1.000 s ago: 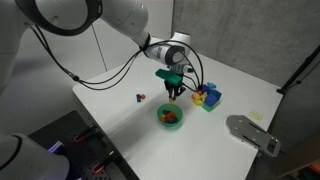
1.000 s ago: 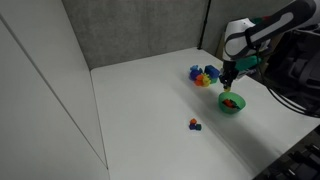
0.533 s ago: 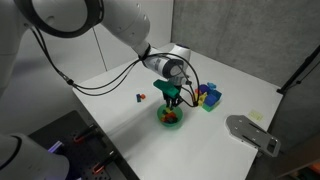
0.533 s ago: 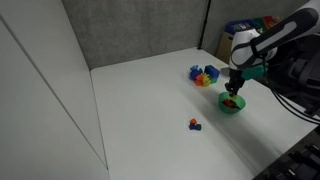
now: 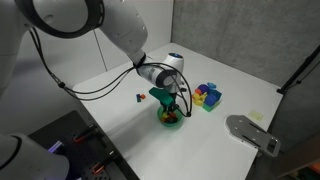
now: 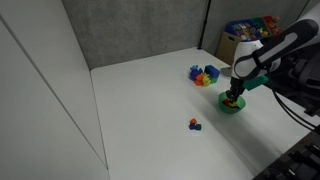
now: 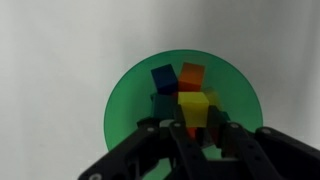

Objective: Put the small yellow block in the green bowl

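Note:
The green bowl (image 7: 130, 100) fills the wrist view and holds a blue block (image 7: 163, 77) and an orange block (image 7: 191, 74). My gripper (image 7: 194, 128) is shut on the small yellow block (image 7: 194, 107) and holds it low over the bowl's middle. In both exterior views the gripper (image 5: 170, 108) (image 6: 233, 96) points straight down into the bowl (image 5: 172, 121) (image 6: 232, 106). The yellow block is too small to make out there.
A cluster of multicoloured blocks (image 5: 207, 96) (image 6: 204, 75) stands on the white table just beyond the bowl. A few tiny blocks lie apart from it. A grey device (image 5: 252, 132) sits at the table's edge.
The gripper has come down into the bowl, still holding the yellow block.

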Tool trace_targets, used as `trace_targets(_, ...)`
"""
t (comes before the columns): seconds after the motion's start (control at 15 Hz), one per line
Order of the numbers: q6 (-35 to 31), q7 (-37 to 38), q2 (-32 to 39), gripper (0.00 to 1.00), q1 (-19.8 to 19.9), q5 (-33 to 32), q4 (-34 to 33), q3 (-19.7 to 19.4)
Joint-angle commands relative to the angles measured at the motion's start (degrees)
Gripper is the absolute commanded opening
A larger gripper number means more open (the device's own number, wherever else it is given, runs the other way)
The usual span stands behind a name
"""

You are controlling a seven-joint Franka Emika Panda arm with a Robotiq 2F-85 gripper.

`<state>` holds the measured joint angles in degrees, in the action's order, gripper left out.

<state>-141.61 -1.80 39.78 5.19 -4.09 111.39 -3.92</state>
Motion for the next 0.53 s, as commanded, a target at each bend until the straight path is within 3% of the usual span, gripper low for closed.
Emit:
trace_targets(0.0, -3.45, -1.03, -0.63, 0.1, 0.39, 0.27, 2.36, 0.16)
trace_targets(0.2, -4.65, -1.22, -0.87, 0.11, 0.47, 0.39, 2.98, 0.27)
trace_targets(0.27, -4.68, -1.31, -1.0, 0.54, 0.48, 0.39, 3.05, 0.29)
trace_targets(0.33, -4.55, -1.66, -1.35, 0.56, 0.78, 0.7, 3.14, 0.59)
trace_targets(0.47, -3.68, -2.46, -2.19, 0.7, 1.35, 1.37, 3.22, 1.25)
